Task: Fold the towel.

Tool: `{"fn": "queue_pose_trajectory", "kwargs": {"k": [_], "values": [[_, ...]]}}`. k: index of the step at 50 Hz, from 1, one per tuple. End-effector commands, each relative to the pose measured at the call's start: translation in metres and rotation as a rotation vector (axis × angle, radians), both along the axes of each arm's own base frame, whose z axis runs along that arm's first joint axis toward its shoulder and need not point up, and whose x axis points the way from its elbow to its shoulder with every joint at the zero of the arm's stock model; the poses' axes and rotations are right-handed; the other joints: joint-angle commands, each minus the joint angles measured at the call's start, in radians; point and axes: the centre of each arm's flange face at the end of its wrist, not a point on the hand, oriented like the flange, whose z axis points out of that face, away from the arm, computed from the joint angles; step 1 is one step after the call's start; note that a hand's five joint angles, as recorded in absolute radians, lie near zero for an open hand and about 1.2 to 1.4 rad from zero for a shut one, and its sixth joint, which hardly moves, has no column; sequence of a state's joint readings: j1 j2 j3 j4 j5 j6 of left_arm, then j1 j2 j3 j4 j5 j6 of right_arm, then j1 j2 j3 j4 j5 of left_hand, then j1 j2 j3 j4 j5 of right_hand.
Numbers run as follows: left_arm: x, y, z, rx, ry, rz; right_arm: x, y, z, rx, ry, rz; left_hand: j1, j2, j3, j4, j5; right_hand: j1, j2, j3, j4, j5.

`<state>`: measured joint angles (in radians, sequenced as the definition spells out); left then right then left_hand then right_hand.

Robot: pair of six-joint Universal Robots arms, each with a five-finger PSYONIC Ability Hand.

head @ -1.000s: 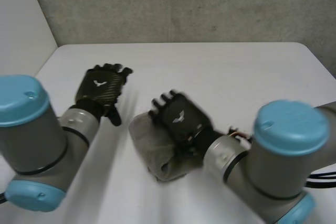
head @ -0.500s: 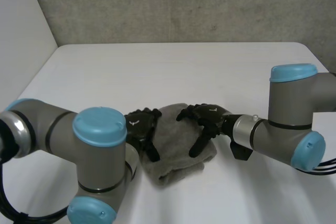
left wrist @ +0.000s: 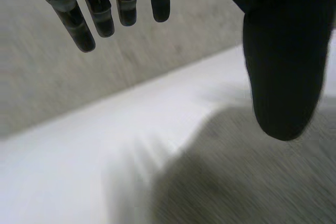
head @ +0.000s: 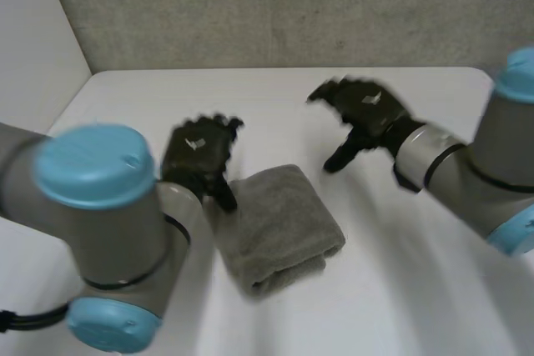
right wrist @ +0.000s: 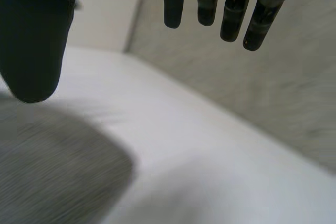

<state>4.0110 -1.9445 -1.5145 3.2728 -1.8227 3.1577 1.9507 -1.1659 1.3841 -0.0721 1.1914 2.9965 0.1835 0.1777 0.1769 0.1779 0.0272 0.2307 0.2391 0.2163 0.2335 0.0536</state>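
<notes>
A grey towel (head: 279, 227) lies folded into a small thick block in the middle of the white table (head: 275, 106). My left hand (head: 198, 152) hovers just off the towel's left edge, fingers straight and holding nothing. My right hand (head: 365, 114) is lifted off to the towel's far right, open and empty too. In the left wrist view the fingers (left wrist: 94, 11) and thumb (left wrist: 286, 61) spread wide above the towel (left wrist: 252, 182). Under the spread thumb (right wrist: 34, 40) and fingers (right wrist: 231, 9) of the right wrist view lies the towel (right wrist: 47, 166).
A grey wall (head: 284, 10) runs along the table's far edge. A pale wall (head: 33, 47) stands at the left. Bare tabletop lies around the towel on all sides.
Both hands have come off the towel: the left one moved back to its left edge, the right one rose and swung away to the right. The towel stays folded.
</notes>
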Motion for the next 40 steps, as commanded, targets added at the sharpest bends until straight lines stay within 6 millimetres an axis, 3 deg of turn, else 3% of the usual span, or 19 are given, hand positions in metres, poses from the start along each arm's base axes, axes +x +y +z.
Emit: {"fn": "queue_pose_trajectory", "kwargs": {"k": [1, 2, 7, 8, 10, 12, 14, 20, 31, 40], "values": [[0.04, -0.016, 0.063, -0.183, -0.057, 0.096, -0.038, -0.005, 0.058, -0.155, -0.068, -0.251, 0.004, 0.009, 0.01, 0.009, -0.015, -0.056, -0.065, -0.042, -0.059, -0.054], [0.04, -0.016, 0.063, -0.183, -0.057, 0.096, -0.039, -0.005, 0.058, -0.155, -0.068, -0.251, 0.004, 0.009, 0.01, 0.009, -0.015, -0.056, -0.065, -0.042, -0.059, -0.054], [0.06, -0.006, 0.107, -0.277, -0.03, 0.135, -0.057, 0.012, 0.096, -0.197, -0.08, -0.376, 0.004, 0.009, 0.01, 0.009, -0.015, -0.056, -0.065, -0.042, -0.059, -0.054], [0.06, -0.006, 0.108, -0.277, -0.03, 0.135, -0.057, 0.012, 0.096, -0.197, -0.08, -0.377, 0.004, 0.009, 0.01, 0.009, -0.015, -0.056, -0.065, -0.042, -0.059, -0.054], [0.071, -0.009, 0.116, -0.282, -0.031, 0.166, -0.06, 0.017, 0.103, -0.201, -0.074, -0.4, 0.004, 0.009, 0.01, 0.009, -0.015, -0.056, -0.065, -0.042, -0.059, -0.054], [0.099, -0.019, 0.135, -0.287, -0.029, 0.256, -0.065, 0.023, 0.112, -0.207, -0.062, -0.431, 0.004, 0.009, 0.01, 0.009, -0.015, -0.056, -0.065, -0.042, -0.059, -0.054], [0.104, -0.02, 0.139, -0.282, -0.026, 0.256, -0.067, 0.024, 0.115, -0.21, -0.06, -0.442, 0.004, 0.009, 0.01, 0.009, -0.015, -0.056, -0.065, -0.042, -0.059, -0.054], [0.097, -0.015, 0.143, -0.257, 0.048, 0.152, -0.067, 0.026, 0.117, -0.214, -0.059, -0.451, 0.006, 0.012, 0.013, 0.012, -0.012, -0.056, -0.065, -0.042, -0.059, -0.054], [0.094, -0.015, 0.158, -0.286, 0.08, 0.134, -0.067, 0.027, 0.115, -0.195, -0.046, -0.442, 0.001, 0.006, 0.007, 0.006, -0.018, -0.056, -0.065, -0.042, -0.059, -0.054], [0.087, -0.021, 0.152, -0.259, 0.04, 0.081, -0.065, 0.033, 0.116, -0.167, -0.033, -0.424, -0.002, 0.004, 0.004, 0.003, -0.02, -0.056, -0.065, -0.042, -0.059, -0.054]]}}
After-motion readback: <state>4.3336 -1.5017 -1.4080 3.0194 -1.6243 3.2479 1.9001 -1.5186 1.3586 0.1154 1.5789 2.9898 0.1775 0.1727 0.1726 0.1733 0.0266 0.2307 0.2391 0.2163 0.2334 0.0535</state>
